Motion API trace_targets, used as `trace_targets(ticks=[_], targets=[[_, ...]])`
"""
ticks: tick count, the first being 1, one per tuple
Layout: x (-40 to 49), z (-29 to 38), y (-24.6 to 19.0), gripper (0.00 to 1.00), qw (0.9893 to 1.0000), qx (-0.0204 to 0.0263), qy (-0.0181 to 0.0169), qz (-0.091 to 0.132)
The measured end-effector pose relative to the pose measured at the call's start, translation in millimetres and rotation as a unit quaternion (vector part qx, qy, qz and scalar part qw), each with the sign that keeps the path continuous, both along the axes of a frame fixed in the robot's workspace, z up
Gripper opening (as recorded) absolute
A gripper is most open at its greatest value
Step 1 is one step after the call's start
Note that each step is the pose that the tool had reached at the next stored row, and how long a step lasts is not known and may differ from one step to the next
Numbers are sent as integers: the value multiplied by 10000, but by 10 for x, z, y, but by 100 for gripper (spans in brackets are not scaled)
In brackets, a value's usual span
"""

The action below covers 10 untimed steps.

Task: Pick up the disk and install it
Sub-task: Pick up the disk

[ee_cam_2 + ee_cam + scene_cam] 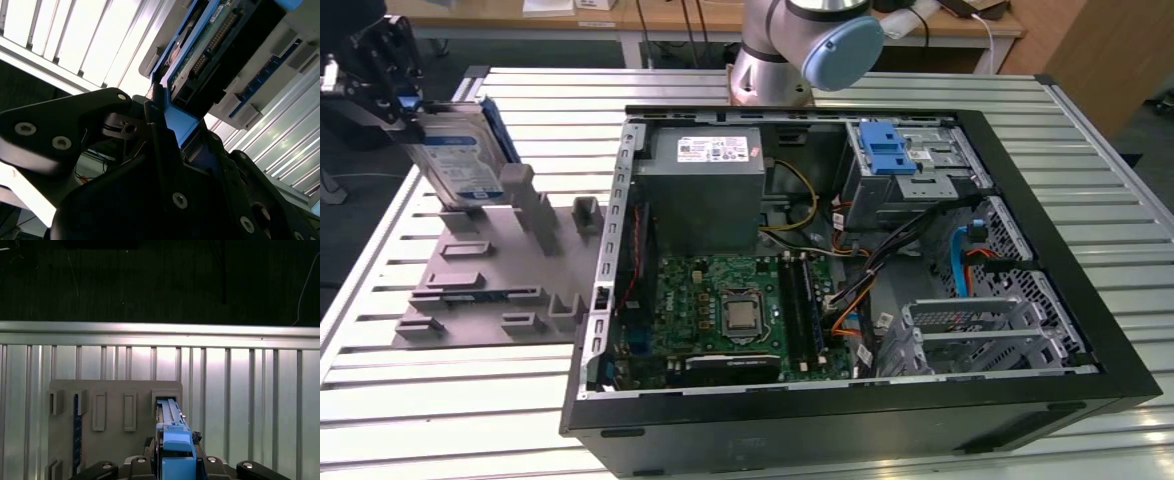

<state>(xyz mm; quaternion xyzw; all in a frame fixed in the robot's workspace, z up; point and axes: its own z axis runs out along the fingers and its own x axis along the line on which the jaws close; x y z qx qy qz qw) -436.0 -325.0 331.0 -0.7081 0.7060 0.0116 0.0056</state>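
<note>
The disk [460, 160], silver with a white-and-blue label and blue side rails, stands on edge and slightly tilted at the exterior view's far left. Its lower end is at the tall slot of the grey fixture plate [494, 270]. My gripper [408, 112] is shut on the disk's upper end. In the first wrist view the disk [170, 415] is edge-on, running from my gripper [175, 462] towards a slot in the fixture plate [115, 390]. In the second wrist view my gripper [180, 125] clamps a blue rail, and the disk's circuit-board side [215, 40] extends beyond it.
An open computer case [1067, 270] lies on the slatted metal table [440, 400]. Inside it are a grey power-supply box [707, 185], a green motherboard [727, 310] and a metal drive cage with a blue latch [887, 150]. The arm's base [781, 50] stands behind the case.
</note>
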Motion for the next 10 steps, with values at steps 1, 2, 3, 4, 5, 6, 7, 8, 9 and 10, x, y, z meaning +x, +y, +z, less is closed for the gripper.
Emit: trace_targets(ticks=[1, 2, 3, 4, 5, 6, 7, 8, 9, 10], targets=[[0, 12, 0, 36, 10000, 0, 0, 0], [0, 24, 0, 36, 10000, 0, 0, 0], [0, 35, 0, 36, 10000, 0, 0, 0], [0, 48, 0, 36, 10000, 0, 1, 0], [0, 60, 0, 36, 10000, 0, 0, 0], [0, 71, 0, 36, 10000, 0, 0, 0], [0, 84, 0, 36, 10000, 0, 0, 0], [0, 96, 0, 36, 10000, 0, 0, 0], [0, 108, 0, 36, 10000, 0, 0, 0], [0, 121, 0, 36, 10000, 0, 0, 0]])
